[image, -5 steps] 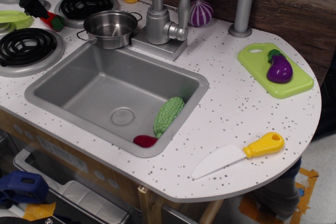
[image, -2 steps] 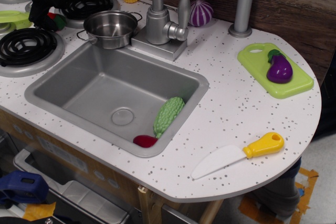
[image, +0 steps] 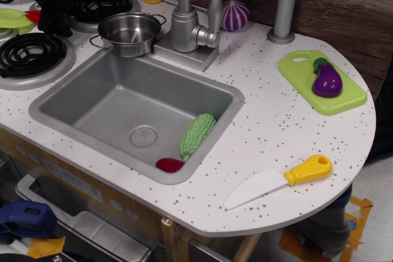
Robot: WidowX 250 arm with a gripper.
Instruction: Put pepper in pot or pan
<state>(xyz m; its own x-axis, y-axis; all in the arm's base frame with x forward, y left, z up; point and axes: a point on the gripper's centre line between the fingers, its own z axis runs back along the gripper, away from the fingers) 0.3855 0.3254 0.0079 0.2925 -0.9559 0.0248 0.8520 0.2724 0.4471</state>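
Note:
The red pepper (image: 33, 16) shows only as a red tip sticking out to the left of my black gripper (image: 54, 19), at the far left between the two burners. Its green stem end is hidden under the gripper. The gripper appears shut on the pepper, though its dark fingers are hard to make out. The shiny steel pot (image: 130, 30) stands empty on the counter to the right of the gripper, at the back rim of the sink.
The grey sink (image: 92, 99) holds a bumpy green gourd (image: 197, 135) and a dark red lump (image: 169, 164). A faucet (image: 187, 26) stands right of the pot. Burners (image: 31, 53) and a green plate (image: 12, 19) are at the left. A cutting board (image: 301, 69) with an eggplant (image: 326, 80) and a toy knife (image: 279, 181) lie at the right.
My gripper has come down over the pepper from the upper left. The pepper's red end now shows further left and its green end is covered. The pot has not moved.

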